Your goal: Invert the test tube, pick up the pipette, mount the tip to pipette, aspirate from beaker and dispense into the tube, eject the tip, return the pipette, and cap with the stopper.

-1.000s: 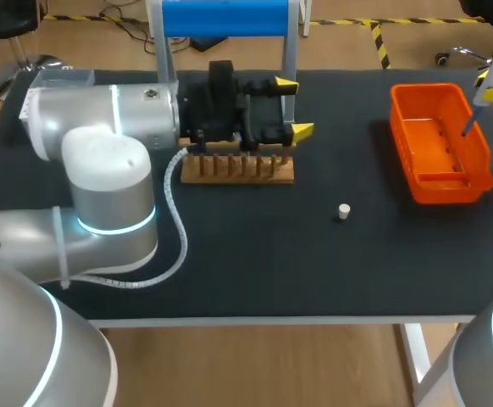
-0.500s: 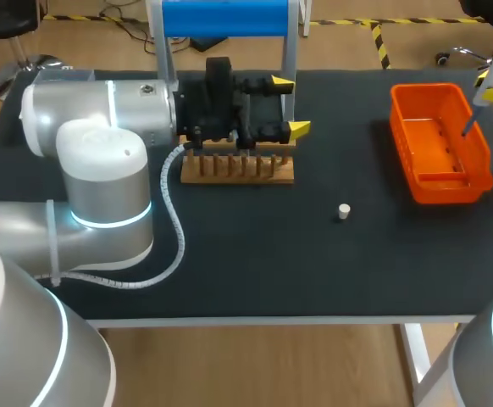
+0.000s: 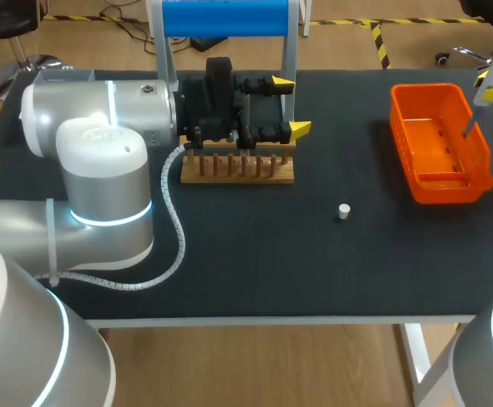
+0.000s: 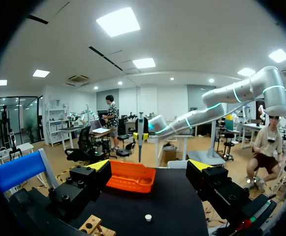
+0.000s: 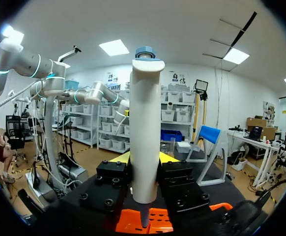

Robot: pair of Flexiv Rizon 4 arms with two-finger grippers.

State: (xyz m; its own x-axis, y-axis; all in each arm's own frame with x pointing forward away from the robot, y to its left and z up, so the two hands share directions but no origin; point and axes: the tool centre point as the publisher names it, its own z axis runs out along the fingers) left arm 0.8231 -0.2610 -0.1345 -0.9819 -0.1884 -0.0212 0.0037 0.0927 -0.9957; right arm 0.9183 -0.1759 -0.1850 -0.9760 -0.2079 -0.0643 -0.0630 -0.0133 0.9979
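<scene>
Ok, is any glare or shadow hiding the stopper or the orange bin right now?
Head view: even light, stopper plain on the dark table, only pale sheen on the orange bin floor. Left wrist view: strong light overhead, yet stopper and bin read fine. Right wrist view: the pipette blocks most of the bin.

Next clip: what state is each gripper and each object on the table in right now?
left gripper: open, empty, above the wooden rack.
right gripper: shut on the pipette.
pipette: held upright, lower end over the orange bin.
orange bin: standing on the table, open top.
stopper: loose on the table, apart from rack and bin.
wooden rack: flat on the table.
</scene>
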